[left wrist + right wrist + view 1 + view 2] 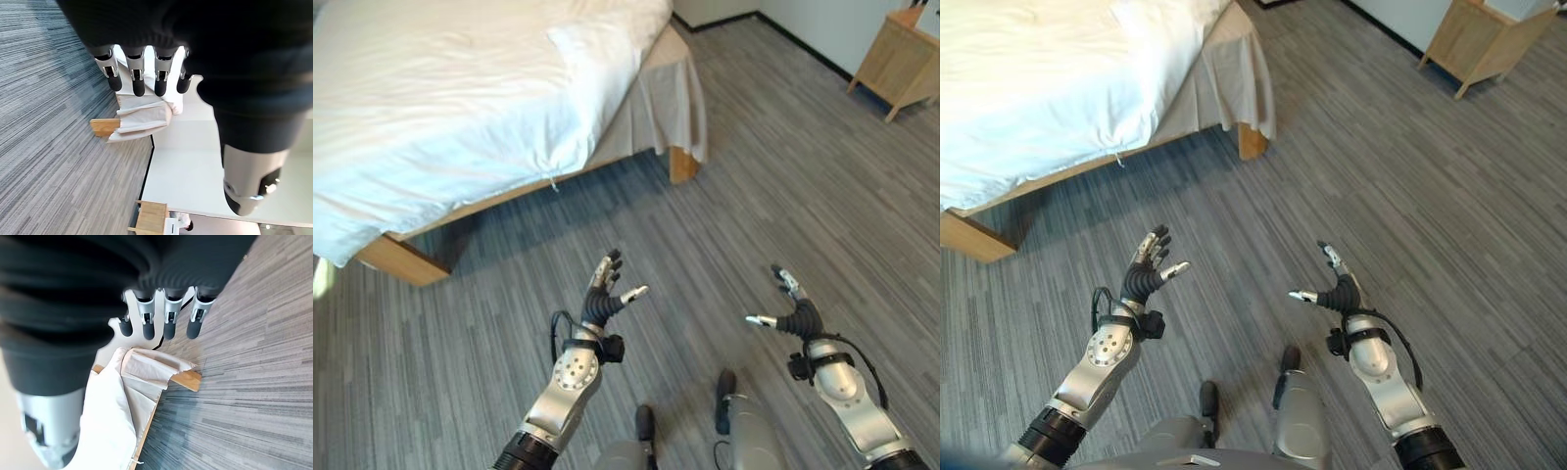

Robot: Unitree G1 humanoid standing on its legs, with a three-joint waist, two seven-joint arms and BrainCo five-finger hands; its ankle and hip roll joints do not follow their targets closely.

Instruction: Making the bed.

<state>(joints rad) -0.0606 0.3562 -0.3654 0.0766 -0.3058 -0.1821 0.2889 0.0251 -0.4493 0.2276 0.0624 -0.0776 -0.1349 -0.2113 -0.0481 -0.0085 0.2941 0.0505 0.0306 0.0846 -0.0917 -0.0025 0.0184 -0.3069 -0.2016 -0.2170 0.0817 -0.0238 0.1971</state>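
The floor point(783, 176) is grey and striped like wood. On the far left stands the bed point(401, 257), with a white blanket point(440, 108) spread over it and a beige sheet point(671, 103) hanging at its corner. The left hand point(604, 299) is held up over the floor, fingers straight, holding nothing. The right hand point(795, 311) is the same, well apart from the bed. A wooden cabinet point(901, 59) stands far right.

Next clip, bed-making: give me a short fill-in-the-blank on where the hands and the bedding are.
1. Both the left hand and the right hand hold ____.
2. The hands hover over the grey ____, short of the bed.
3. The white duvet lies on the ____.
4. The nightstand is made of ____.

Missing words: nothing; floor; bed; wood
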